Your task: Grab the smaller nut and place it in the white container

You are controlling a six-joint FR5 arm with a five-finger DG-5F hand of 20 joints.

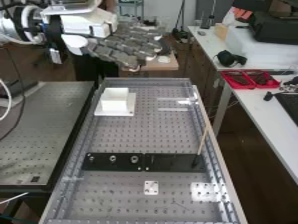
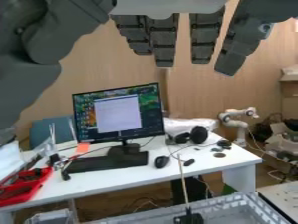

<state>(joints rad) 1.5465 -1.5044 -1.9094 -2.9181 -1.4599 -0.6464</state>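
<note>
Holds the hand raised near the far end of the bench, with fingers straight and apart. Numbers three nut-like pieces, in a row on the left of two black plates; cannot tell which is the smaller. Includes one stick, tilted. Sets one white container beyond the plates, contents unclear, and dark items inside two red bins to the right.

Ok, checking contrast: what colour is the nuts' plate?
The plate is black, clearest in the high view.
</note>
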